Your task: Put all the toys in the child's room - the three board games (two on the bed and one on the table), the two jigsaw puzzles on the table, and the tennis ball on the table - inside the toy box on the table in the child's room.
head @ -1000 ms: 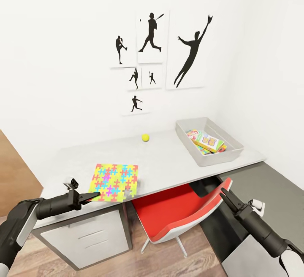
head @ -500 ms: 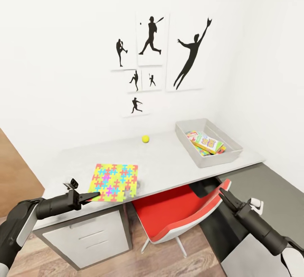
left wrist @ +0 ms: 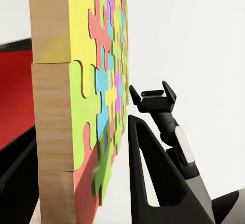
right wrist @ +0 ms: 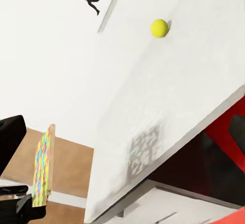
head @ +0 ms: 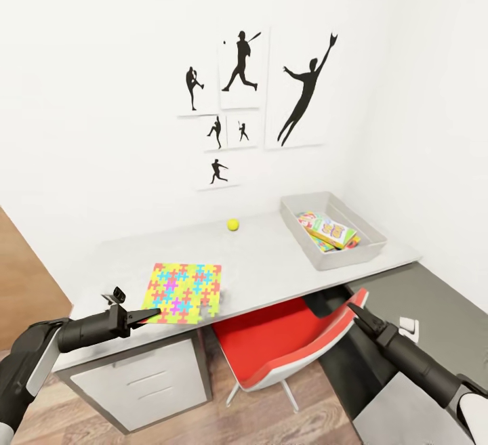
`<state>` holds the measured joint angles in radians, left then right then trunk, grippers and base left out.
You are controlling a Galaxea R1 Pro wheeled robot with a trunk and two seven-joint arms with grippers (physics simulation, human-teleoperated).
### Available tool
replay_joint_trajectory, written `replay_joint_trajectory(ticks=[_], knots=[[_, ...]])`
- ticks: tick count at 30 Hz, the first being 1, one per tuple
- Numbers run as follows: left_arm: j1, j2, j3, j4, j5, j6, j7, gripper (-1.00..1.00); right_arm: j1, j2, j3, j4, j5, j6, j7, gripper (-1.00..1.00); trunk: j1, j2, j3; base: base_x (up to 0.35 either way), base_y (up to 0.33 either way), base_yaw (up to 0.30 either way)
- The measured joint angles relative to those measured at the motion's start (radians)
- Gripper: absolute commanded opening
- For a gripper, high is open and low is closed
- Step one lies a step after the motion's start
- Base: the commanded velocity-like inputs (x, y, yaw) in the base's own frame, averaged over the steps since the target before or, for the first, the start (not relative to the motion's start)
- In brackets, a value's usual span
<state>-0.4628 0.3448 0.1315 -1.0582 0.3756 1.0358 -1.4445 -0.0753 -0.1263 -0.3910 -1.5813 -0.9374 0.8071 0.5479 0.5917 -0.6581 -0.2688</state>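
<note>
puzzle [head: 181, 283] in left gripper above table [head: 271, 262]; ball [head: 233, 225] behind (central)

Your table [head: 271, 265] is a long white-topped desk against the wall, white slot-handled drawers under its left end. Over it you have the jigsaw puzzle [head: 181, 292] near the front left edge, held up in your left gripper; the tennis ball [head: 233, 225] sits well back toward the wall, apart from everything. The toy box [head: 303, 236] stands at the right end, printed game boxes [head: 332, 231] lying tilted inside it
</note>
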Motion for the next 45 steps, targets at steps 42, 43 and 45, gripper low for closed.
replay_joint_trajectory(ticks=[42,43,45], knots=[[0.001,0.003,0.002,-0.001,-0.002,-0.009,-0.075,-1.00,0.001,0.000,0.004,0.006,0.000,-0.002,0.012,1.00,-0.142,0.260,0.078,0.000,0.000,-0.225],[0.001,0.003,0.002,-0.001,-0.002,-0.009,-0.075,-1.00,0.001,0.000,0.004,0.006,0.000,-0.002,0.012,1.00,-0.142,0.260,0.078,0.000,0.000,-0.228],[0.001,0.003,0.002,0.000,-0.002,-0.009,-0.075,-1.00,0.001,0.000,0.004,0.006,0.000,-0.002,0.012,1.00,-0.142,0.260,0.076,0.000,0.000,-0.228]])
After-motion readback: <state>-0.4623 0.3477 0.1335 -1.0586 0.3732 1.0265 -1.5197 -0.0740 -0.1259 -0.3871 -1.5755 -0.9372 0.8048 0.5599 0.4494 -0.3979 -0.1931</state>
